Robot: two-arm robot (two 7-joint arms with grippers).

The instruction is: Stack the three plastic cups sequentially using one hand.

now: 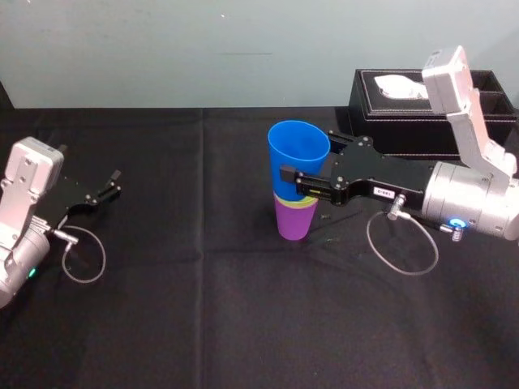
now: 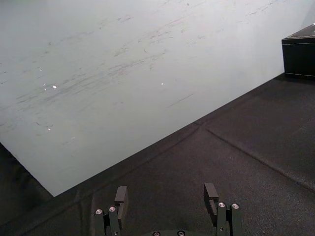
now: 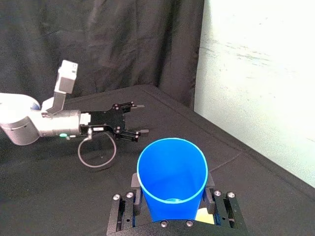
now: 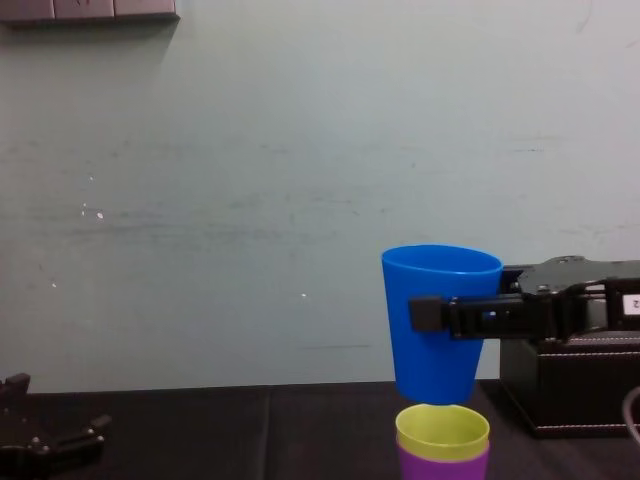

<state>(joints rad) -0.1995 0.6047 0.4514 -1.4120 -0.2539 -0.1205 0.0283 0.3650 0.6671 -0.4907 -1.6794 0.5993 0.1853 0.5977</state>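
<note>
— Where to look for the blue cup (image 4: pixel 442 320)?

— Up off the desk (image 1: pixel 203 308), pinched at mid-height by the right end effector (image 1: pixel 306 162), clenched on its wall from both sides. Upright, base just over the mouth of the yellow-green cup (image 4: pixel 443 430), itself nested in the purple cup (image 1: pixel 293 220) near the middle of the desk.

— Seated yet?

— Not by the look of the chest view: base right at the yellow-green rim, hardly any of it inside. Last of the three to go, so probably close to done.

— How to finish cleanly?

— Lower straight down, slowly, keeping the cup plumb and centred over the rim. Check alignment from the side as well as from above. Avoid pushing sideways: a light, tall pile, likely to tip or slide on the desk. Let the taper guide the base in, stop at first resistance, then loosen the grip and back away level, without dragging the wall.

— And the left end effector (image 1: pixel 109 185)?

— Parked at the left edge of the desk, fingers spread, grasping nothing. Best left there. Mind the black tissue box (image 1: pixel 422 105) behind the right arm on retreat.
</note>
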